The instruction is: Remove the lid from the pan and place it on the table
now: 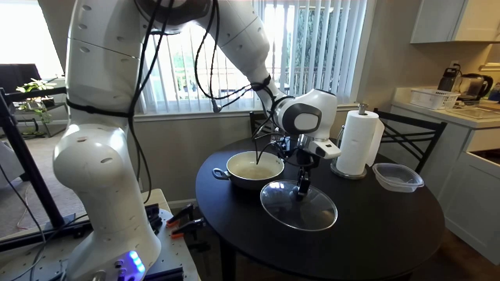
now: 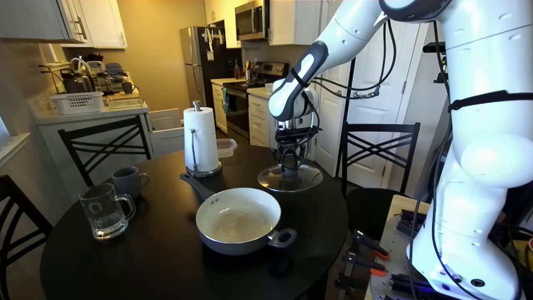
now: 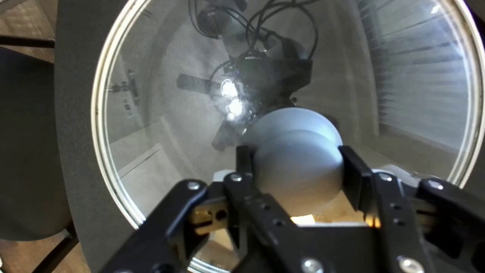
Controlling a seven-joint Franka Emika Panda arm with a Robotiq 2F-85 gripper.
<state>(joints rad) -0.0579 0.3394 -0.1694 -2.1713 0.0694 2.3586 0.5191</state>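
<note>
The lid [image 1: 300, 214] is clear glass with a metal rim and a rounded grey knob. In both exterior views it is beside the pan, low over the table; it also shows in this exterior view [image 2: 270, 179]. In an exterior view it looks tilted. I cannot tell whether its rim touches the table. My gripper [image 3: 295, 163] has its fingers against both sides of the knob and is shut on it; it also shows here [image 1: 302, 191]. The pan [image 2: 233, 248] is uncovered, with a cream interior. The table [image 2: 145, 262] is dark and round.
A paper towel roll [image 1: 355, 144] on a stand and a clear plastic container [image 1: 396, 179] stand beyond the lid. A glass mug [image 2: 104, 212] and a grey mug [image 2: 127, 181] stand on the table. The pan's long handle [image 2: 195, 185] points toward the towel stand. Chairs surround the table.
</note>
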